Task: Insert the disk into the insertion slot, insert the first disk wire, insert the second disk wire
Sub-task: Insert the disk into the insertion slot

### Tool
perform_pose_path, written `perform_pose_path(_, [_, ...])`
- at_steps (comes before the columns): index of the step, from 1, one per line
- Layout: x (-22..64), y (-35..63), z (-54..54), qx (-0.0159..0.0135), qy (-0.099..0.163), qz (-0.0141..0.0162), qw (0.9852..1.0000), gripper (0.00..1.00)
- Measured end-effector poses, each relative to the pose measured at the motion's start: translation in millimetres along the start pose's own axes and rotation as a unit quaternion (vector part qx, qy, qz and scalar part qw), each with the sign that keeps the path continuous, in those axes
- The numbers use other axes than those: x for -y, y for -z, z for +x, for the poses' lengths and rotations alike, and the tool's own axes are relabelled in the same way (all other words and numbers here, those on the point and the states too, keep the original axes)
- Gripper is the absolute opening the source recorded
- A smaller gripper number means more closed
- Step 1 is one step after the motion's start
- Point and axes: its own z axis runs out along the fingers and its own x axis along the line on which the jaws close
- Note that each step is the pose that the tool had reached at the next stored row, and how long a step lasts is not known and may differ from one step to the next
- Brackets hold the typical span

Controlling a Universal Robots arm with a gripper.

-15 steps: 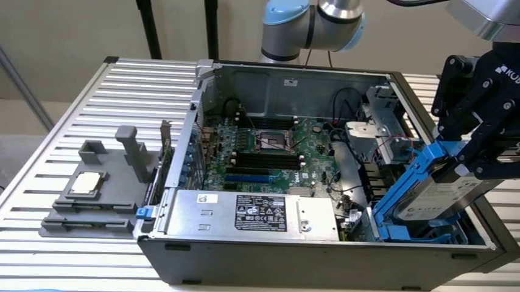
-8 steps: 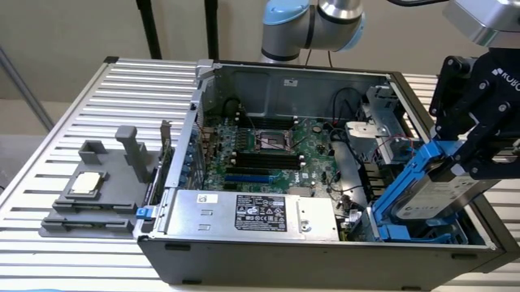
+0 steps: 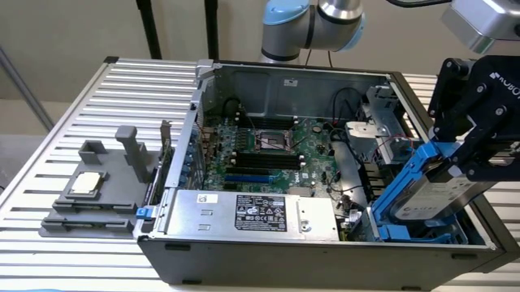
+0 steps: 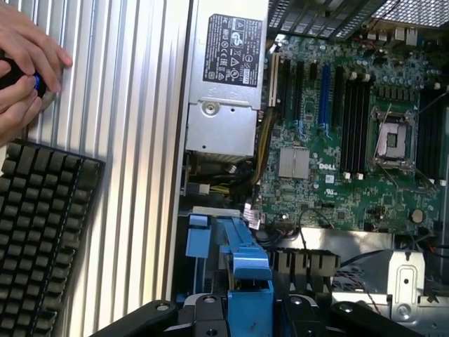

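Observation:
The disk (image 3: 430,198), a silver-grey drive with a white label in a bright blue carrier, hangs tilted over the near corner of the open computer case on the exterior view's right. My gripper (image 3: 475,161) is shut on its upper end. Its lower end sits among the blue rails of the insertion slot (image 3: 406,234). In the wrist view the blue carrier (image 4: 245,270) runs out from between my gripper (image 4: 250,312) toward the slot's blue clip (image 4: 198,235). Several loose cables (image 3: 357,182) lie beside the slot; I cannot tell which are the disk wires.
The silver power-supply box (image 3: 243,213) lies along the case's near wall beside the motherboard (image 3: 268,152). A bare metal bracket cage (image 3: 382,109) stands behind the slot. A grey fixture (image 3: 89,194) sits on the slatted table. A person's hands (image 4: 24,63) and a keyboard (image 4: 42,232) are outside the case.

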Motion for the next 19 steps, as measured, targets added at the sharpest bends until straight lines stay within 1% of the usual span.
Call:
perform_pose_path(6, [-0.1,-1.6,1.3,0.0,0.0,-0.0001,1.0,0.32])
perform_pose_path(7, [0.0,-1.9,1.5,0.0002,0.0,-0.0001,1.0,0.34])
perform_pose_path(9, [0.0,-1.8,1.7,-0.0001,0.0,-0.0001,1.0,0.34])
perform_pose_path(10, [0.0,-1.8,1.8,-0.0001,0.0,-0.0001,1.0,0.4])
perform_pose_path(19, [-0.1,-1.9,1.9,-0.0001,0.0,-0.0001,1.0,0.4])
